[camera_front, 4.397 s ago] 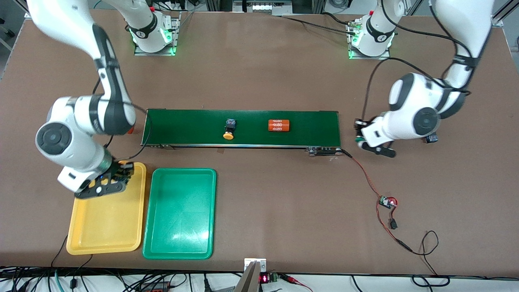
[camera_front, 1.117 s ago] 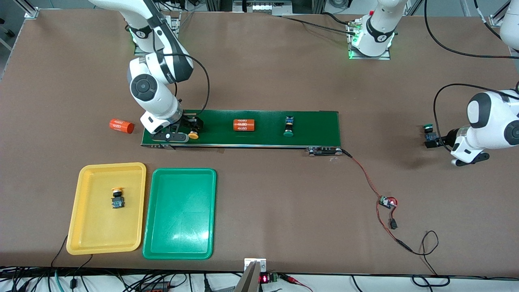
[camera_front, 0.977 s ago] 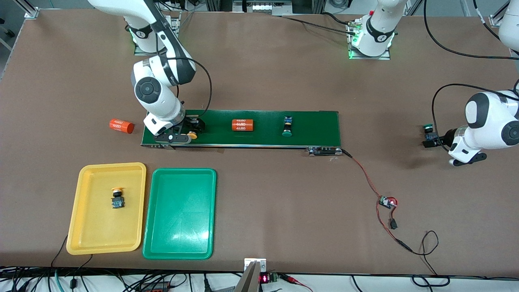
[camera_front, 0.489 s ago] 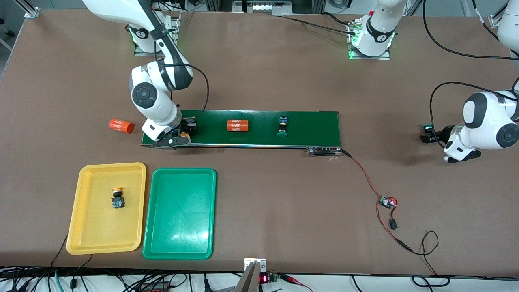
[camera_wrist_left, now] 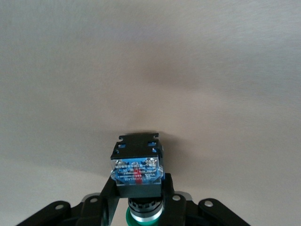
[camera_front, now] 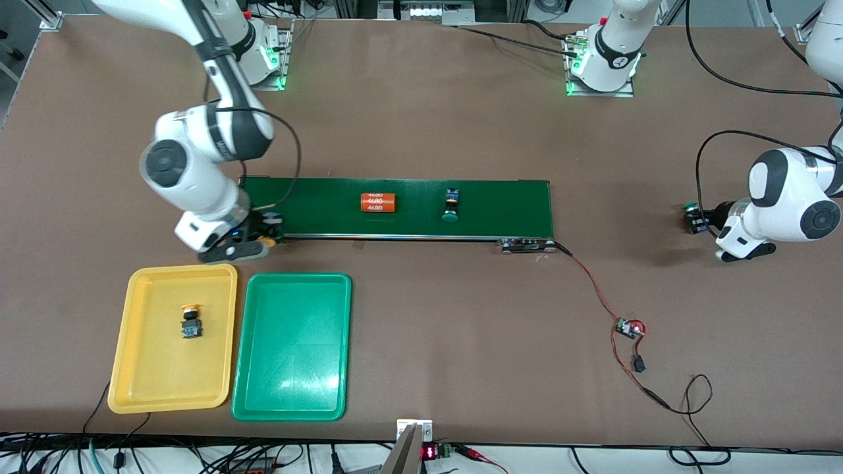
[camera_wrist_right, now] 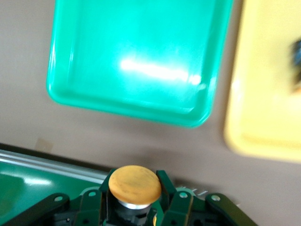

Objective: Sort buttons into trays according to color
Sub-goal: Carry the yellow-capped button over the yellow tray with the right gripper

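gripping a yellow-capped button [camera_wrist_right: 135, 184] in my right gripper [camera_front: 253, 232], i hung over the conveyor belt [camera_front: 500, 210] at its right-arm end, at the edge toward the trays. my fingers [camera_wrist_right: 168, 197] were clamped on either side of the button's body, its cap pointing out toward the green tray [camera_front: 292, 347]. the yellow tray [camera_front: 172, 338] lay just beside the green one, toward the right arm's end of the table, and it held another yellow-capped button [camera_front: 190, 322]. up on the belt sat a green-capped button [camera_front: 451, 205] and, beside it toward my right arm's end, an orange cylinder [camera_front: 378, 202] with white print. over at the left arm's end, my left gripper [camera_front: 699, 220] was low over the bare brown table [camera_front: 421, 118], well apart from the belt, pinched on a second green-capped button [camera_wrist_left: 137, 169]: black-and-blue body sticking out between my fingers [camera_wrist_left: 107, 205], green cap tucked back toward the wrist.
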